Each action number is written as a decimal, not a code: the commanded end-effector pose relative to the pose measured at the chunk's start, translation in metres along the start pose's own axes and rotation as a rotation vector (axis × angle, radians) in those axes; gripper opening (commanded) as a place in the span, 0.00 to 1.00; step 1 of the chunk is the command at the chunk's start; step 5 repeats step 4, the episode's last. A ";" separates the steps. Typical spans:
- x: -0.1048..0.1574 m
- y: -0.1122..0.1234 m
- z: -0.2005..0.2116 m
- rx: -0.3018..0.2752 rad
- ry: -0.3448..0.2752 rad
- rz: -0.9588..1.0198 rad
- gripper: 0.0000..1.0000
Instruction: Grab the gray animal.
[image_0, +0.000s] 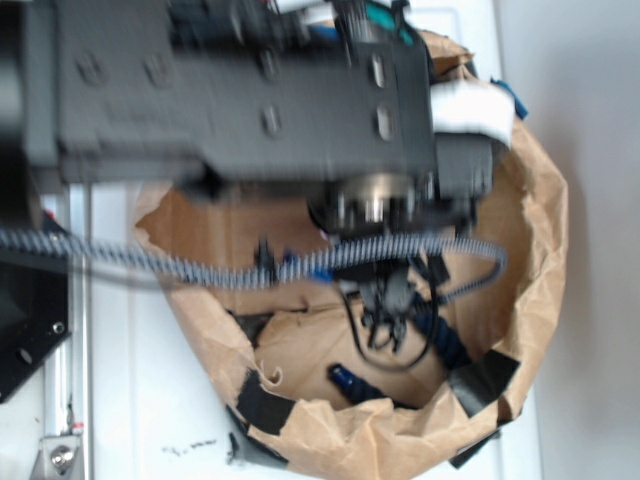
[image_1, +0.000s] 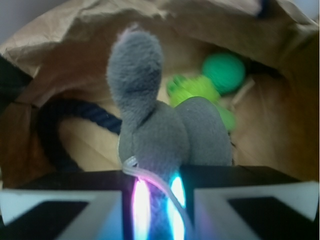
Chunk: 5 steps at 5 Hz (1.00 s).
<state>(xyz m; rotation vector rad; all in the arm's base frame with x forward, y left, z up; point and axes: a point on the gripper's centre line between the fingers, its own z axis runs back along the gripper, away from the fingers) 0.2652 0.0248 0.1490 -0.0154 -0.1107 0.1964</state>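
gray animal (image_1: 165, 130): 1 | green plush toy (image_1: 210, 85): 1, perhaps more, blurred, at 1 o'clock | dark rope (image_1: 75, 117): 1, at 9 o'clock | paper bag (image_0: 540, 230): 1 | gripper (image_1: 156, 210): 1

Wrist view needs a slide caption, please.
Pincer shut on the gray animal inside a paper bag, green toy behind.
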 end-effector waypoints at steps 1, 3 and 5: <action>-0.002 0.018 0.043 -0.030 -0.024 -0.011 0.00; -0.007 0.011 0.045 -0.050 -0.035 -0.038 0.00; -0.007 0.010 0.043 -0.030 -0.043 -0.032 0.00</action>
